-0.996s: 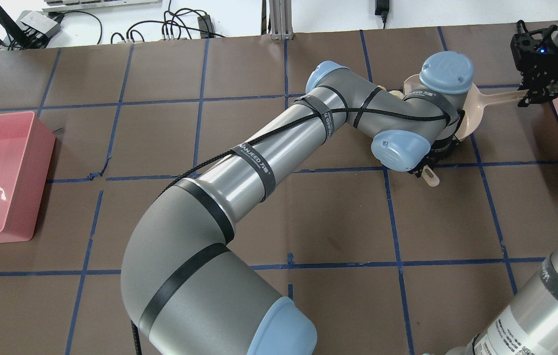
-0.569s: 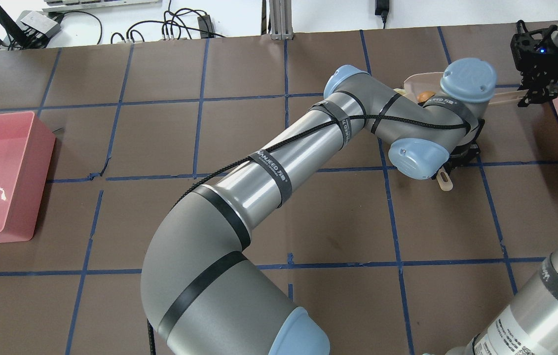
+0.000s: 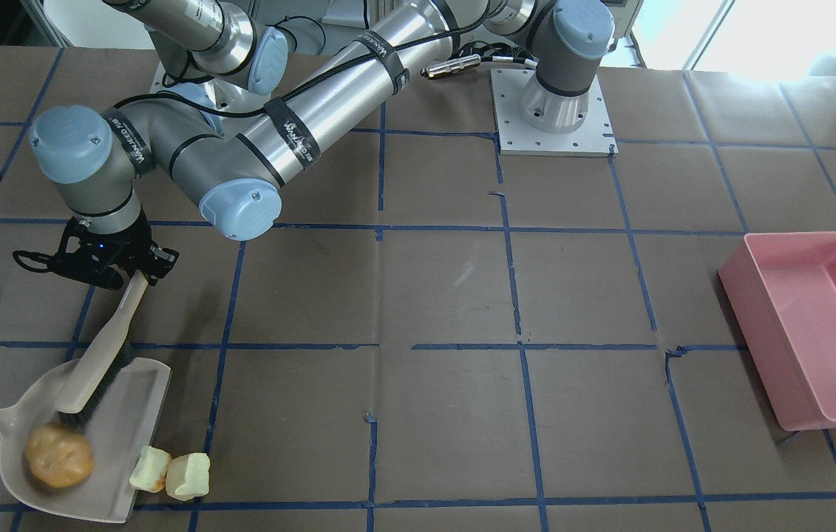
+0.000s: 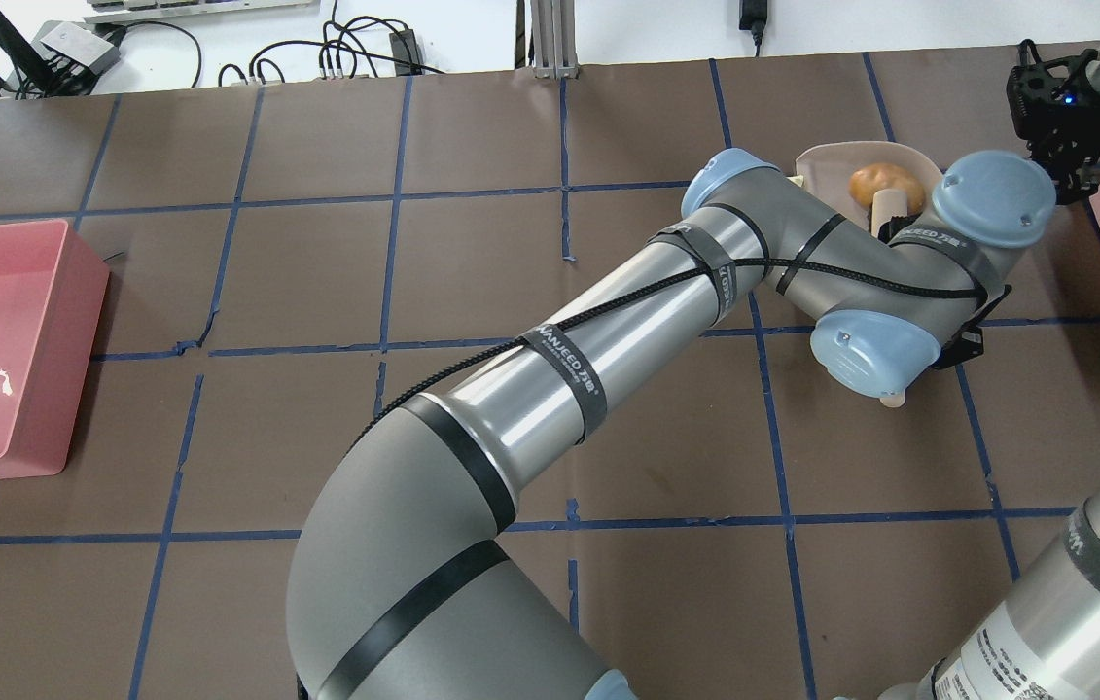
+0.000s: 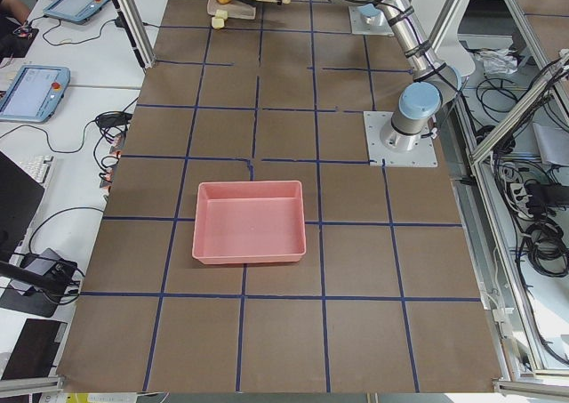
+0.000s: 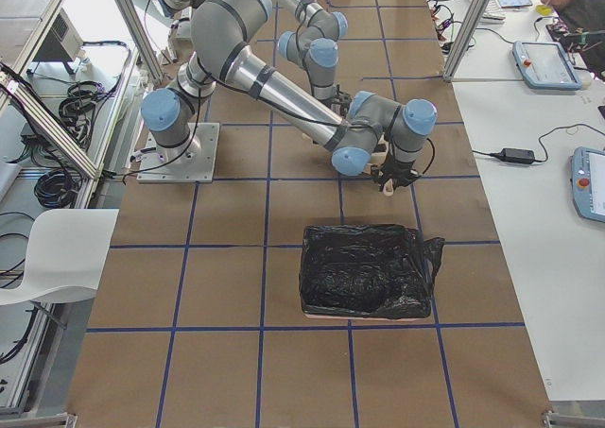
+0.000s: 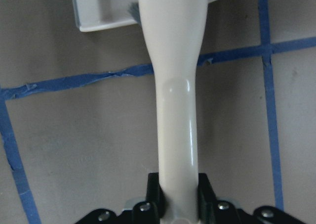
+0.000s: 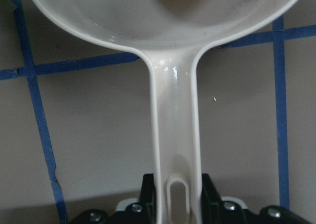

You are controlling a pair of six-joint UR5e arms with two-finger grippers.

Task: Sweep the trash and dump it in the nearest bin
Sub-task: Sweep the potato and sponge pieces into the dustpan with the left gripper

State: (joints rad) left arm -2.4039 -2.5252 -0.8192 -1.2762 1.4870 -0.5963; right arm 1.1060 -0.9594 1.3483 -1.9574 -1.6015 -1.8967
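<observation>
In the front-facing view, the left gripper (image 3: 138, 276) is clenching the handle of a beige brush (image 3: 100, 355), whose dark bristles are resting inside the dustpan (image 3: 133, 414) on the counter (image 3: 447, 295). The brown lump (image 3: 58, 455) is lying in the pan, just beside the bristles. One pale chunk (image 3: 150, 469) is straddling the pan's open lip, and the other pale chunk (image 3: 189, 476) is lying on the counter, touching it. A pink bin (image 3: 750, 325) is standing well apart, at the far end.

In the overhead view, the left arm is covering much of the pan, while the right gripper (image 4: 1055, 185) is sitting at its handle side.

In the left wrist view, the fingers (image 7: 154, 194) are pressing both sides of the brush handle.

In the right wrist view, the right fingers (image 8: 148, 194) are grasping the dustpan's handle.

In the right side view, a black-bagged bin (image 6: 364, 269) is standing near the arms.
</observation>
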